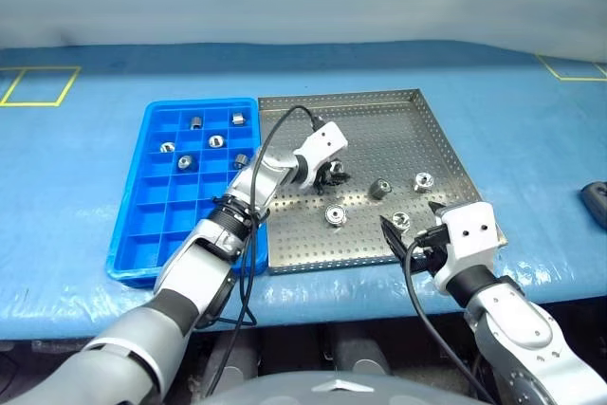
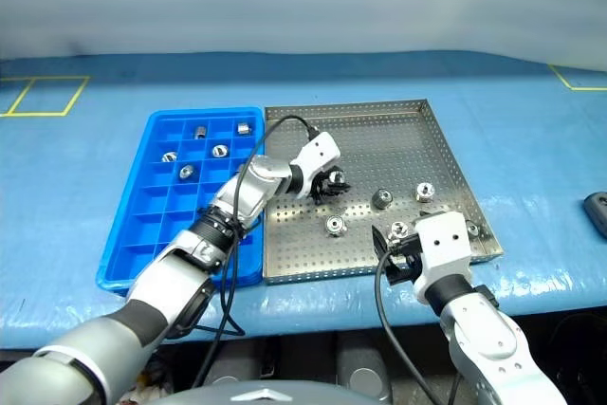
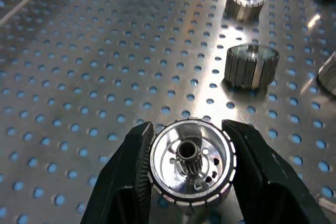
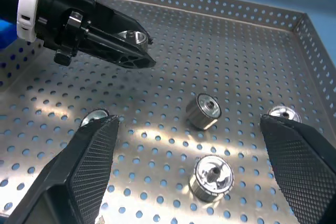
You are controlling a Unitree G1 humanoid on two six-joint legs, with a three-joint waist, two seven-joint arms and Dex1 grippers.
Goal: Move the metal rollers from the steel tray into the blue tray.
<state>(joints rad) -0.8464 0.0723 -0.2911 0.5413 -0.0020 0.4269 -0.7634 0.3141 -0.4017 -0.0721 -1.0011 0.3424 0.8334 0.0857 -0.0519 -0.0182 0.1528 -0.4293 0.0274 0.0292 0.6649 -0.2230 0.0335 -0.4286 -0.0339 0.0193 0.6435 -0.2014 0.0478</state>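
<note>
The steel tray lies on the table with several metal rollers loose on its perforated floor. My left gripper is low over the tray's middle and shut on one roller, which sits upright between the two fingers. Beside the steel tray on its left lies the blue tray, with several rollers in its far compartments. At the steel tray's front right corner my right gripper hovers open, and loose rollers lie on the floor ahead of it.
A blue cover with yellow tape squares spreads over the table. A dark object lies at the far right edge. Black cables loop over my left arm and the blue tray's right rim.
</note>
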